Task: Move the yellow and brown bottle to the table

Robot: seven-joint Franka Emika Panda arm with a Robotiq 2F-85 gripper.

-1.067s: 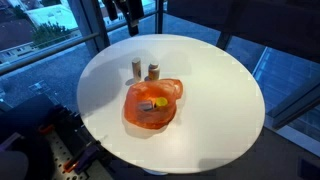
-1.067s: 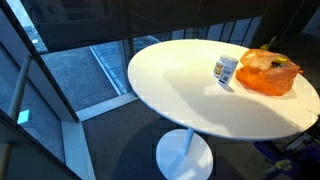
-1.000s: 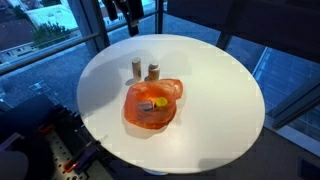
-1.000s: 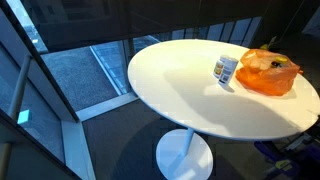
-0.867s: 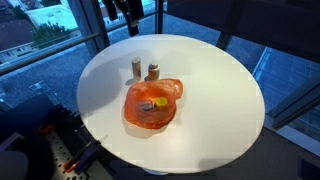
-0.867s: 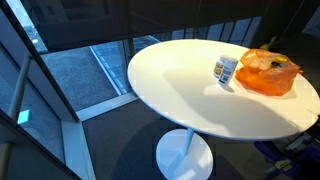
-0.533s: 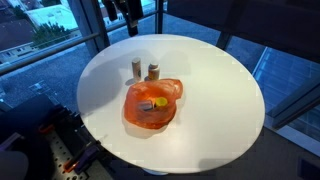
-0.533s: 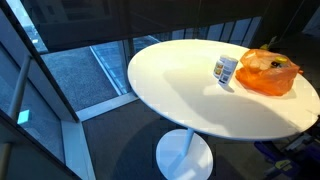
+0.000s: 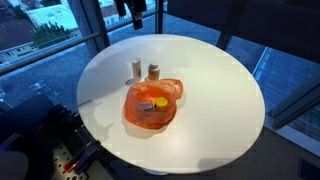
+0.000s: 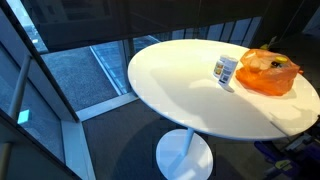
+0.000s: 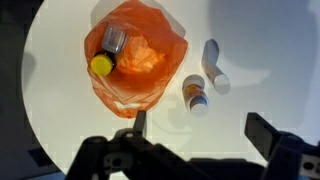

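While the bag (image 9: 152,105) sits central, broad white table (image 9: 215,90) rings it.

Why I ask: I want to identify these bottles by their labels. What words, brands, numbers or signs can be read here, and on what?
No text is legible in any view.
Pale bottle in an exterior view: its label shows coloured marks, too small and blurred to read.
Yellow and brown bottle lying in the orange bag: no readable print in the wrist view.
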